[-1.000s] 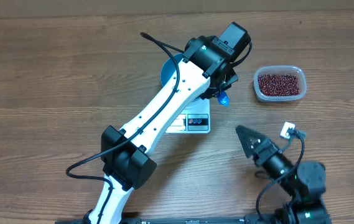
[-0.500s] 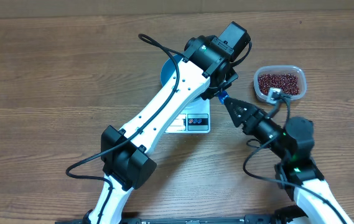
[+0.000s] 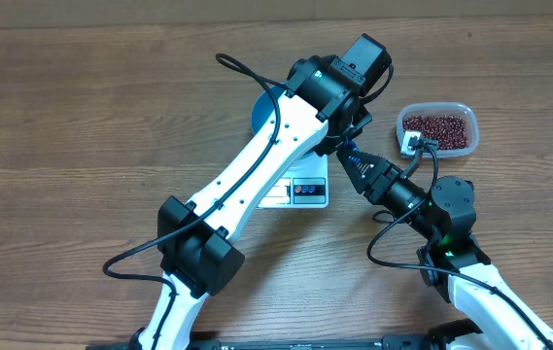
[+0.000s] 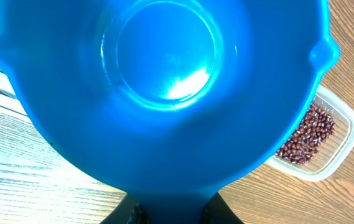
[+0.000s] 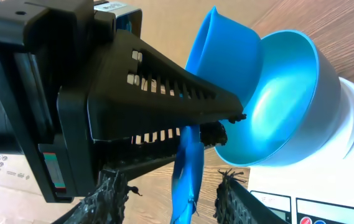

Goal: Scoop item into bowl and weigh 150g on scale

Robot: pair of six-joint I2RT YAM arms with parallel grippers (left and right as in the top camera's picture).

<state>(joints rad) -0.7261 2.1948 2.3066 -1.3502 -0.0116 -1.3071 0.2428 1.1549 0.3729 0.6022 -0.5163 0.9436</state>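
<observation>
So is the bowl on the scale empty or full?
Empty where visible: in the right wrist view the bowl has a bare blue inside; the beans sit in the tub.

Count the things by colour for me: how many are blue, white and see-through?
Blue: 2, the bowl and the scoop
White: 1, the scale
See-through: 1, the tub
Total: 4

Plastic tub, small scoop, wooden counter.
A clear rounded-rectangle tub (image 3: pixel 437 156) sits on the brown wood-grain counter (image 3: pixel 82 117), toward the far right. A small bright blue scoop (image 5: pixel 226 56) is raised off the counter, left of the tub and apart from it. In the right wrist view its round cup stands above its thin handle.
</observation>
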